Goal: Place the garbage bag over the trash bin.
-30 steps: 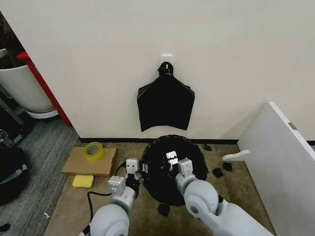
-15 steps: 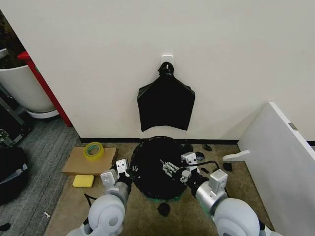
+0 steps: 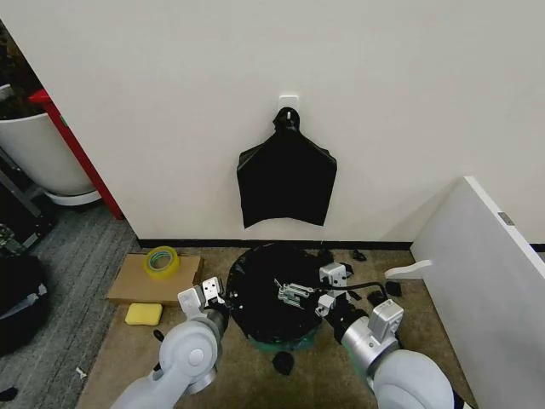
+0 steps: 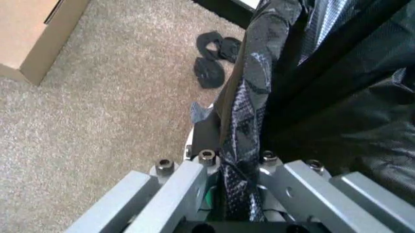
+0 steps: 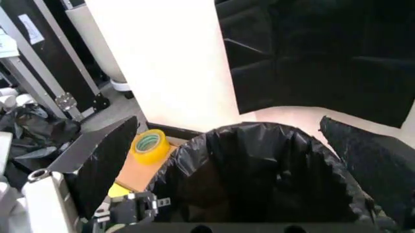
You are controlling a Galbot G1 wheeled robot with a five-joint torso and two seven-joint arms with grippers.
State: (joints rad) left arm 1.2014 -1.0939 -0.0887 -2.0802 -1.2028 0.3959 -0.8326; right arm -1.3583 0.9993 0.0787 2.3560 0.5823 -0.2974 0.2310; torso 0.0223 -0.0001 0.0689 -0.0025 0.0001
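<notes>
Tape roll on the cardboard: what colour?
Yellow, with a greenish inner core; the tape roll shows best in the right wrist view, lying on the cardboard.

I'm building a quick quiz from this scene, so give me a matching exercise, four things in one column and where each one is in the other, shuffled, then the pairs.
Things:
1. garbage bag
2. yellow tape roll
3. yellow sponge
4. flat black bundle

Places:
A. hanging on the wall
B. on the carpet beside the cardboard
C. draped over the trash bin
D. on the cardboard

Pairs: 1-C, 2-D, 3-B, 4-A
</notes>
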